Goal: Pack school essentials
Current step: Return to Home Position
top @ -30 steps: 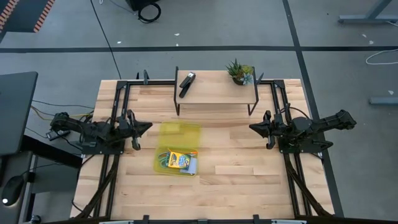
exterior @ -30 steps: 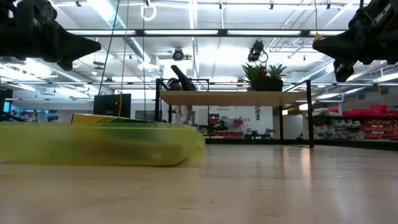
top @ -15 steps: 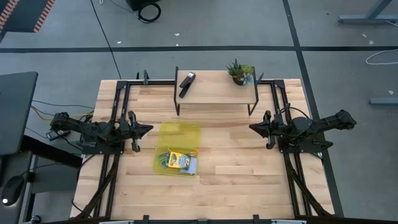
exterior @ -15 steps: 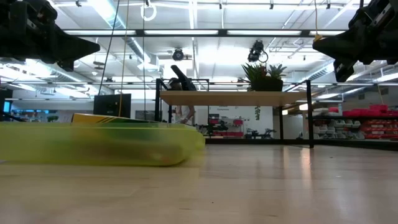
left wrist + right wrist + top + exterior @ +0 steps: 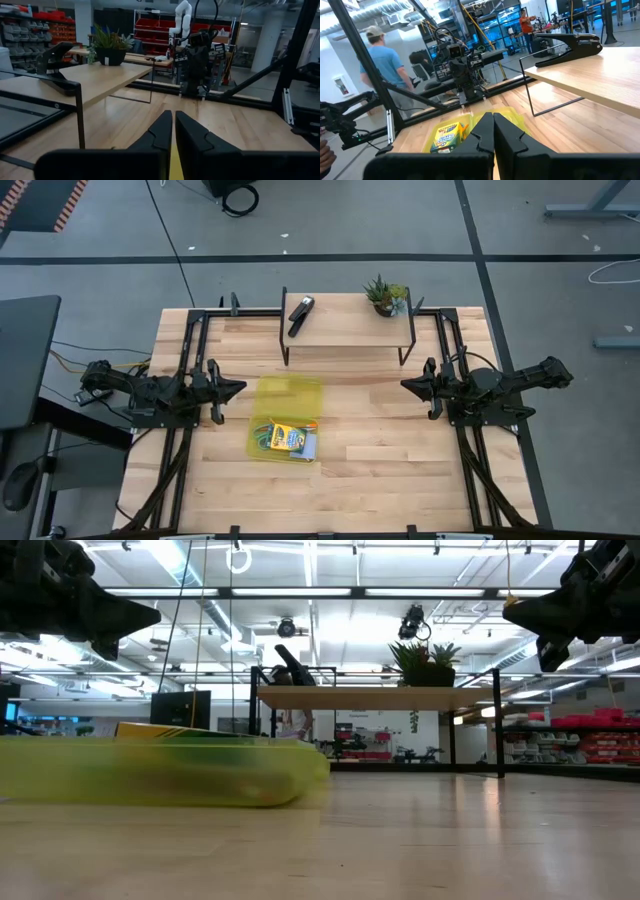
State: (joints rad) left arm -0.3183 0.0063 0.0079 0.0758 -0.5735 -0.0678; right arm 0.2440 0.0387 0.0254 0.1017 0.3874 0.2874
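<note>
A yellow see-through plastic box lies open on the table between the two arms. Within the outline of its near end show a yellow-green crayon box [image 5: 289, 438], green scissors handles [image 5: 262, 438] and a pale blue notepad [image 5: 309, 446]. My left gripper [image 5: 240, 387] hangs shut above the table's left side, pointing level toward the right and holding nothing. My right gripper [image 5: 405, 385] hangs shut above the right side, pointing level toward the left. The crayon box [image 5: 447, 136] also shows past my right gripper's fingers [image 5: 506, 131].
A low wooden shelf on thin black legs [image 5: 348, 325] stands at the table's far side, with a black stapler [image 5: 301, 315] and a small potted plant [image 5: 385, 296] on it. Bare wood lies near the table's front edge. A person [image 5: 387, 70] stands beyond the table.
</note>
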